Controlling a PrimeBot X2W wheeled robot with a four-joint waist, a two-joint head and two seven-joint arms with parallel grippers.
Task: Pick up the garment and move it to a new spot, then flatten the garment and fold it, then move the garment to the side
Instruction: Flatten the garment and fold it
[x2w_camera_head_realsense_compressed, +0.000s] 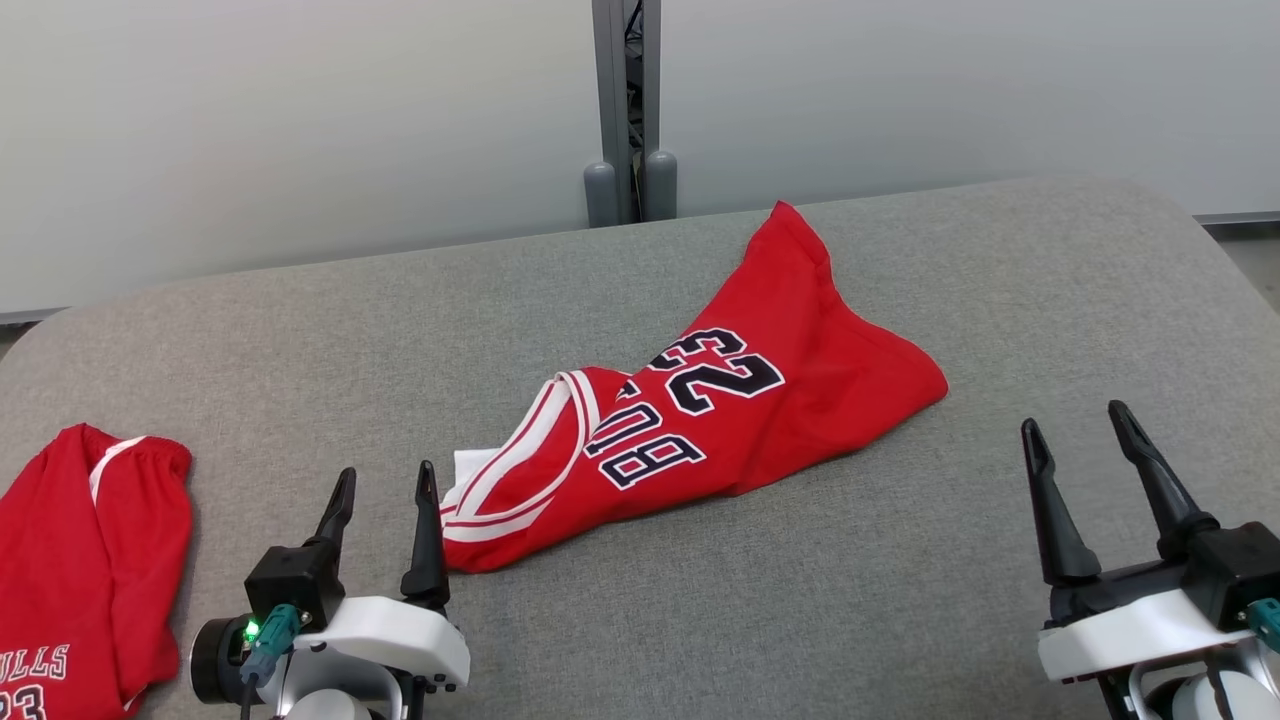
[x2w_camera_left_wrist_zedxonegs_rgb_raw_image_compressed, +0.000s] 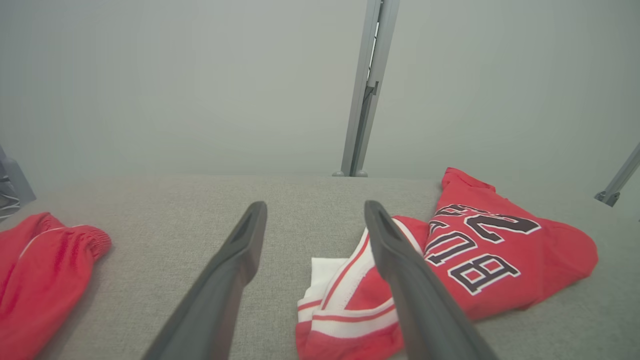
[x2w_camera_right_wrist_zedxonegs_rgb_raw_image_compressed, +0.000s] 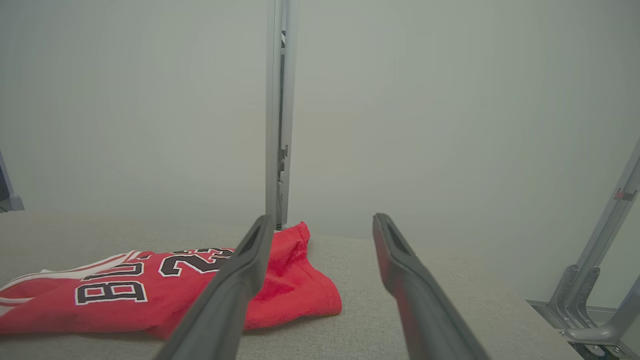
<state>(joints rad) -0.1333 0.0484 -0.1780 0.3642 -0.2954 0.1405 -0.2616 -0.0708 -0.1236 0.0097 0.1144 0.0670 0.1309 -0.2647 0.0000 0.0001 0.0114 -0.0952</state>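
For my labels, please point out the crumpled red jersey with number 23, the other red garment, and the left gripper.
crumpled red jersey (x2w_camera_head_realsense_compressed: 820, 400), head view: red cloth beside the number.
other red garment (x2w_camera_head_realsense_compressed: 90, 580), head view: its plain middle.
left gripper (x2w_camera_head_realsense_compressed: 388, 470), head view: between its fingertips.

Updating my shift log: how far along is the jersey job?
Done: nothing visible; the red jersey lies crumpled on the grey table. In hand: nothing; left pincer and right pincer are open and empty. Left: pick up, move, flatten, fold, set aside.
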